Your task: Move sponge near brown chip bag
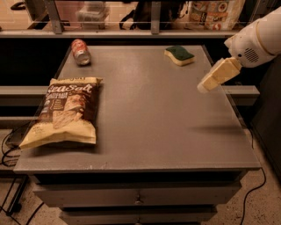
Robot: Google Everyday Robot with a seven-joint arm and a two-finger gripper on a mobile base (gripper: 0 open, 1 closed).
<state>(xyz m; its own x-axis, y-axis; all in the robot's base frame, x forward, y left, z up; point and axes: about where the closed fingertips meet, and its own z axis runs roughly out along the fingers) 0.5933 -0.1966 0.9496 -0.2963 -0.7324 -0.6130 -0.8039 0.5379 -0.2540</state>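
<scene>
The sponge (179, 55), dark green on top over pale yellow foam, lies at the far right of the grey table (149, 110). The brown chip bag (64, 111) with "Sea Salt" lettering lies flat at the table's left side. My gripper (206, 85), cream-coloured on a white arm, hangs above the table's right edge, in front and to the right of the sponge, apart from it. It holds nothing that I can see.
A red soda can (81, 52) lies on its side at the far left corner. A shelf with a railing and boxes (215, 13) runs behind the table. Drawers sit under the table's front edge. Cables lie on the floor at left.
</scene>
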